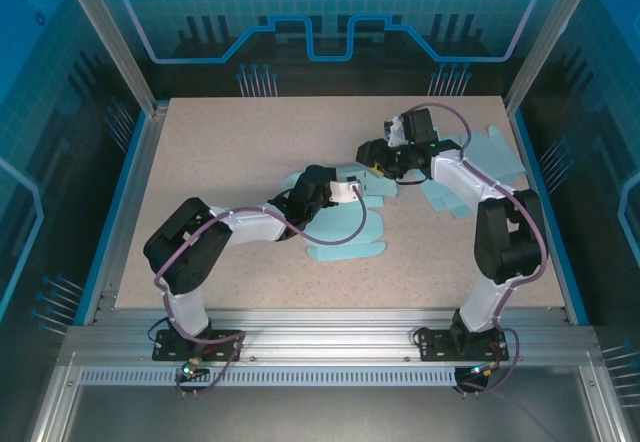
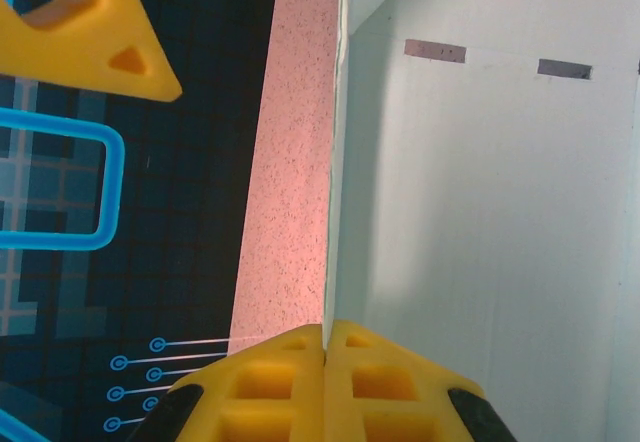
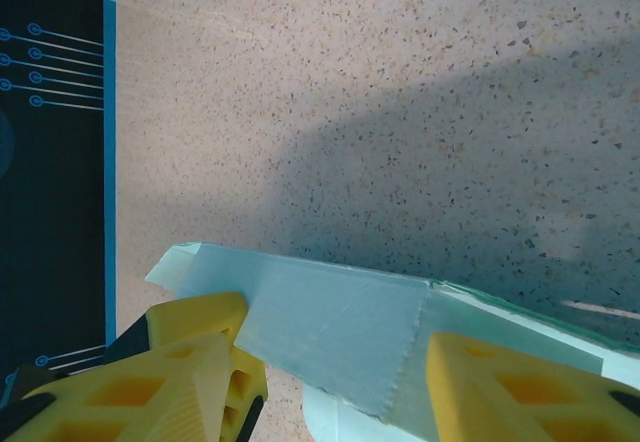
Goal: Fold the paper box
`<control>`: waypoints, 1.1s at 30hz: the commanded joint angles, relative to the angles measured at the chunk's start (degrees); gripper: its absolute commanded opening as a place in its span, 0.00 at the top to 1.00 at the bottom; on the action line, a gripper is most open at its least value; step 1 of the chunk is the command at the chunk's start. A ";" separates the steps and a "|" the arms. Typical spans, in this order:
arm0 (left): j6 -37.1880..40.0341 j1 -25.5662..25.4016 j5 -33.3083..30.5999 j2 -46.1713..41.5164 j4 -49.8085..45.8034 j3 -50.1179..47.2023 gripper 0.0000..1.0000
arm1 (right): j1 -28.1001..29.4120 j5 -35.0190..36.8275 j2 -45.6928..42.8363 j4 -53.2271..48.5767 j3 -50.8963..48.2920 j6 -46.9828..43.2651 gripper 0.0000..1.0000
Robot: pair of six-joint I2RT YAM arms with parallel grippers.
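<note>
Paper box (image 1: 345,232) lies mid-worktop (image 1: 220,152), part folded. Left gripper (image 2: 324,347) jaws are clamped on an upright wall, likely to steady it. Right gripper (image 3: 335,337) jaws are spread astride a flap at the box's 1 o'clock, not yet pinched.

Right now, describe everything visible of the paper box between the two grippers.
The paper box is a pale blue-green card blank, mostly flat on the table, with rounded flaps spread out. One flat panel is cut with two small slots; another stands raised, its thin edge pinched in the shut left gripper. The right gripper straddles another flap, jaws apart.
</note>
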 commanded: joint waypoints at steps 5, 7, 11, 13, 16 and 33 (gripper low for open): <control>0.56 -0.57 -0.97 0.65 2.24 -0.02 1.00 | 1.75 -0.10 2.11 0.48 0.19 0.85 0.44; 0.56 -0.51 -0.97 0.59 2.25 0.07 1.00 | 2.13 -0.18 2.67 0.70 0.15 1.03 0.44; 0.55 -0.51 -1.06 0.45 2.47 -0.08 1.00 | 2.45 -0.54 2.95 1.91 -0.33 1.71 0.43; 0.36 -0.55 -0.89 0.22 2.56 -0.28 1.00 | 2.45 -0.87 2.95 2.84 -0.53 2.34 0.44; 0.45 -0.55 -0.84 0.07 2.81 -0.37 1.00 | 2.43 -2.28 3.22 4.46 -0.49 3.61 0.49; 4.50 0.01 -2.08 2.30 12.99 -3.43 1.00 | -0.68 0.14 -7.74 5.75 -10.53 -0.29 0.48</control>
